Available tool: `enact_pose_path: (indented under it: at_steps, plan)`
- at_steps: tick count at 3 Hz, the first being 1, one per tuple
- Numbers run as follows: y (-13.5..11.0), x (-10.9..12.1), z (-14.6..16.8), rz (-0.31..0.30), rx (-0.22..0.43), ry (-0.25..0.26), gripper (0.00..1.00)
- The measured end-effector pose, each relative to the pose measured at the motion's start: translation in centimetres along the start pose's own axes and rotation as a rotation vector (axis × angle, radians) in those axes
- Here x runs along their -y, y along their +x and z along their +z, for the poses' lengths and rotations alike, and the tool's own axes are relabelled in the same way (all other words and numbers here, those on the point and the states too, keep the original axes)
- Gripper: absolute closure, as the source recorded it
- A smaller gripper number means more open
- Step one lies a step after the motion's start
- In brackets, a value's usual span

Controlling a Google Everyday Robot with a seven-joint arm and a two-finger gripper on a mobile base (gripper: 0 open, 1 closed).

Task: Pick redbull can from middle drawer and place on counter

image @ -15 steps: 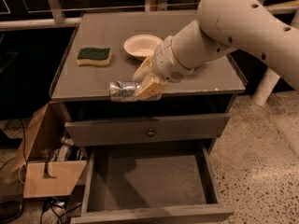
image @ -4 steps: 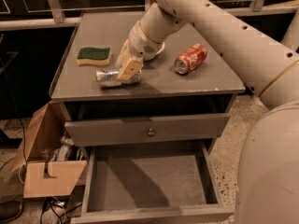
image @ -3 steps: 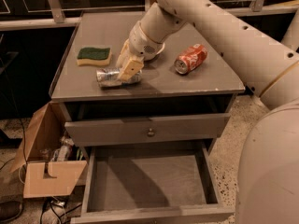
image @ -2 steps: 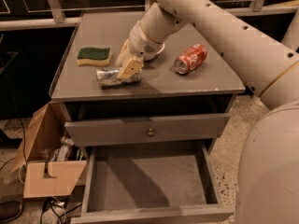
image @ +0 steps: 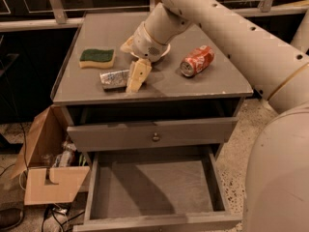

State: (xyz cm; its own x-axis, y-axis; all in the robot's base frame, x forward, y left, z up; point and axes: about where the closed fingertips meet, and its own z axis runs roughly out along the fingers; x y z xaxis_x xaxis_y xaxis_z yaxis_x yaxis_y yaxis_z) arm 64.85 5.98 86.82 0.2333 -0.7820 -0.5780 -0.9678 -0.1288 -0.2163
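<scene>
The gripper (image: 133, 80) was down low on the counter (image: 104, 30), near the front edge, right up against the right end of the redbull can (image: 114, 79). It touched the can, but it was open and had not clamped it. The can lay on its side on the counter, silvery, its length running left to right.

Just behind and left of it sat a green-topped sponge (image: 97, 57), close but apart from the can. Behind the wrist a pale plate (image: 165, 50) peeked out, mostly hidden by the arm (image: 227, 28), which swept in from the upper right over the back of the counter. Well off to the right, 1 red soda can (image: 197, 60) lay on its side too.

Below, the knob drawer (image: 155, 137) stood slightly out. Under it the middle drawer (image: 149, 187) was pulled far out. A cardboard box (image: 46, 178) sat on the floor at the cabinet's left.
</scene>
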Motion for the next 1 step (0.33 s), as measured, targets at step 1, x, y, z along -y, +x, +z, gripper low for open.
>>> enact_pose_path:
  at_steps: [1]
  plan:
    - [0.0, 0.0, 0.0, 0.0, 0.0, 0.0, 0.0]
